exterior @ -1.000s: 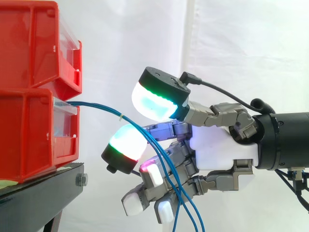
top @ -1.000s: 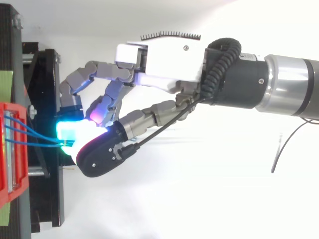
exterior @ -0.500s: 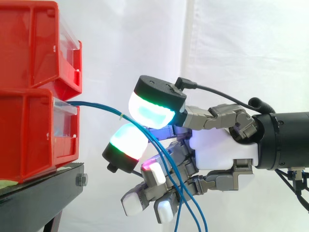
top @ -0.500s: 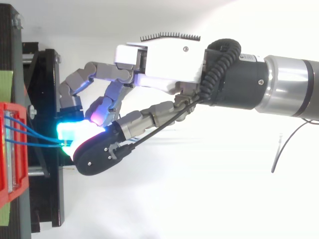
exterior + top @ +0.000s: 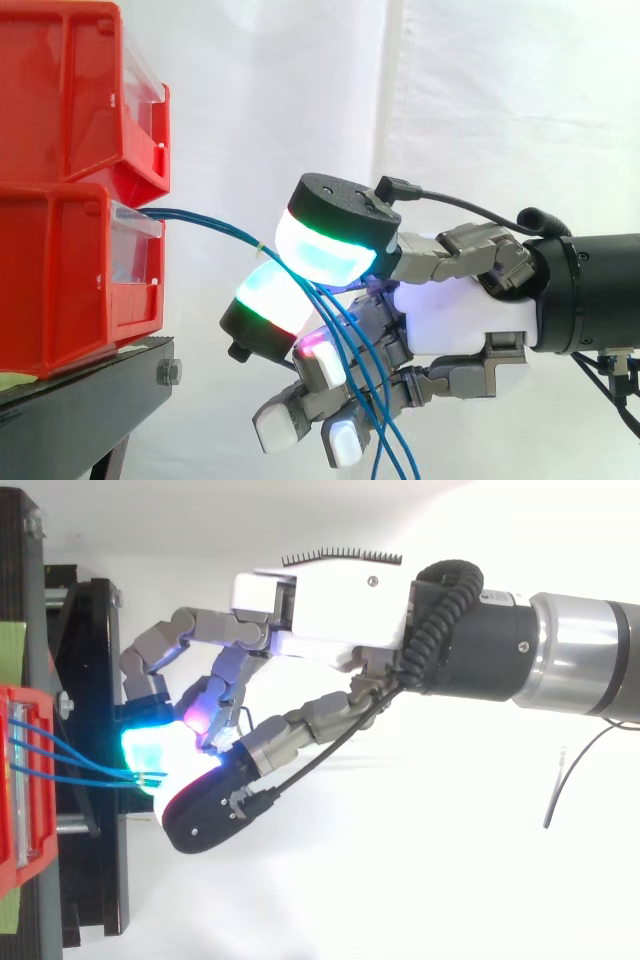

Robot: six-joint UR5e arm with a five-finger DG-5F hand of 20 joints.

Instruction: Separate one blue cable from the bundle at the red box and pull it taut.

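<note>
Three thin blue cables (image 5: 210, 224) leave the lower red box (image 5: 70, 280) and converge at a small pale tie. From there they run between two glowing green-cyan pads (image 5: 325, 250) of my hand (image 5: 460, 315), then hang down past the curled lower fingers. In the top view the cables (image 5: 80, 765) fan out from the box (image 5: 20, 780) and meet at the pads. The thumb and a finger are curled, and their pads close on the strands. I cannot tell whether one strand is apart from the others. The cables sag in a gentle arc.
A second red bin (image 5: 70, 90) is stacked on the lower one, both on a black stand (image 5: 90, 400) at the left. A white curtain hangs behind. The arm (image 5: 560, 660) comes in from the right.
The thumb pad came down and forward, then closed against the finger pad over the cables. The hand stayed in place. In the top view the cables' meeting point moved lower.
</note>
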